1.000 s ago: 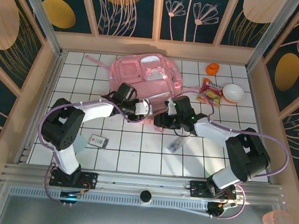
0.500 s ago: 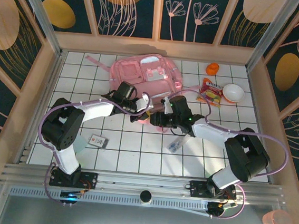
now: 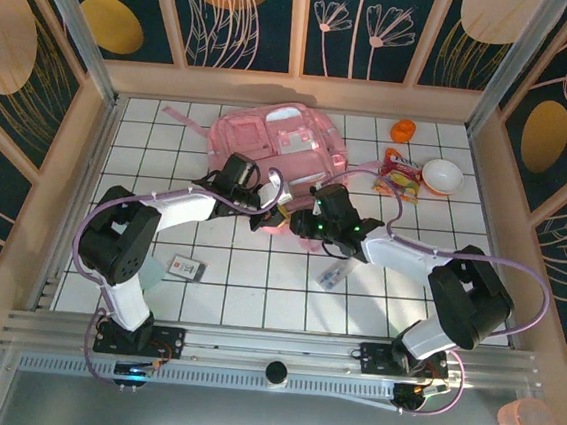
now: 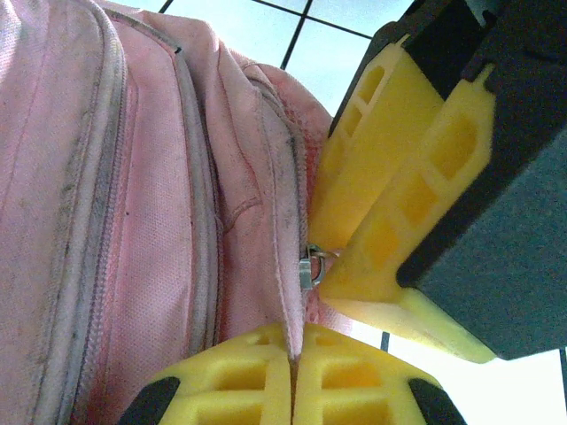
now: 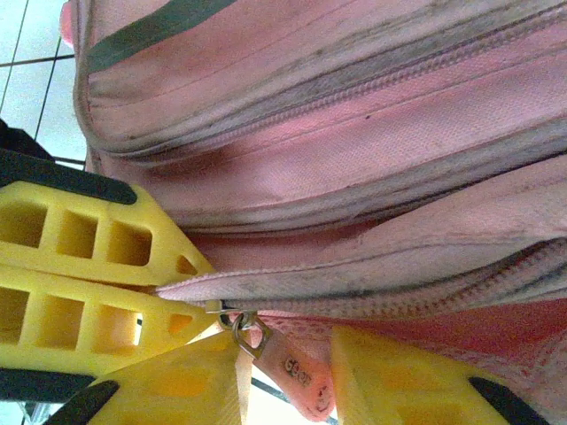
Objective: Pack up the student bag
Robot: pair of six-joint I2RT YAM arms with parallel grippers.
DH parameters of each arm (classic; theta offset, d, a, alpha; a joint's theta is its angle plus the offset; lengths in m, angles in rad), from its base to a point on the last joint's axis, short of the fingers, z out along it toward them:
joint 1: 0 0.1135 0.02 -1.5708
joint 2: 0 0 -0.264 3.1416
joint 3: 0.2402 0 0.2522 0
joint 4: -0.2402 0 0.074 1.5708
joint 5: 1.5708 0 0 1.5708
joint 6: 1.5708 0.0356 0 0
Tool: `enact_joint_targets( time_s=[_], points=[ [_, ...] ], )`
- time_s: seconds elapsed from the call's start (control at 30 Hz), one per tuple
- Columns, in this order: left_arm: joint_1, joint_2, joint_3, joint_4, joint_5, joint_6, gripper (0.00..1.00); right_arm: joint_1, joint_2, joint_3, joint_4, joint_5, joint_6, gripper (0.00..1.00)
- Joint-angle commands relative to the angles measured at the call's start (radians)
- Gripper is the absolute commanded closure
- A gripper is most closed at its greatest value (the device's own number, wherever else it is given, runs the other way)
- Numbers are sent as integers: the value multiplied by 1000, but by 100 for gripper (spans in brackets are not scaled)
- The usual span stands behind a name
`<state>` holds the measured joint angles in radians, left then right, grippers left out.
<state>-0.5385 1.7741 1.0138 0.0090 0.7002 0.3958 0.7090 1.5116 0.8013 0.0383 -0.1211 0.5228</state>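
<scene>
The student bag [image 3: 275, 139], a large pale pink backpack, lies at the back middle of the tiled table. My left gripper [image 3: 271, 214] is at its near edge, shut on a fold of pink fabric [image 4: 299, 341] beside the zip. The metal zip slider [image 4: 308, 266] sits just above that pinch. My right gripper [image 3: 305, 221] faces the left one closely, and its yellow fingers [image 4: 399, 195] press in next to the slider. In the right wrist view the right gripper [image 5: 283, 363] is open, with the pink zip pull tab [image 5: 297, 376] hanging between its fingers.
A snack packet [image 3: 400, 176], a white bowl [image 3: 442, 176] and a small orange thing [image 3: 403, 131] lie at the back right. A card [image 3: 188, 267] rests at the near left and a small pale item [image 3: 333, 275] at the near middle.
My right gripper has stayed at the bag's near edge, up against the left gripper, and its jaws have narrowed round the zip pull. The left gripper has stayed shut on the fabric.
</scene>
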Motion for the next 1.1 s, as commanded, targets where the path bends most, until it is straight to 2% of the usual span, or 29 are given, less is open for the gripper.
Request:
enact_joint_targets(
  time_s=[0.0,0.23,0.33,0.47,0.67,0.83,0.93,1.07],
  points=[
    [-1,-15,9,29,106,-22,100,-1,-9,34,-31,77,5,71],
    [-1,-17,14,29,112,-18,100,19,33,68,-41,83,-5,71],
    [-1,-18,16,29,101,-18,100,22,44,76,-43,79,-12,79],
    [0,-28,14,8,24,12,100,13,28,81,-110,127,-5,90],
    [21,-46,6,-29,-34,60,100,-65,-54,4,-149,99,-6,99],
    [24,-54,0,-51,-75,88,100,-147,-90,-32,-216,94,-62,100],
    [28,-54,1,-77,-99,109,100,-156,-93,-31,-232,80,-98,100],
    [48,-114,-25,-96,-123,142,100,-140,-99,-38,-167,-33,-105,100]
  ],
)
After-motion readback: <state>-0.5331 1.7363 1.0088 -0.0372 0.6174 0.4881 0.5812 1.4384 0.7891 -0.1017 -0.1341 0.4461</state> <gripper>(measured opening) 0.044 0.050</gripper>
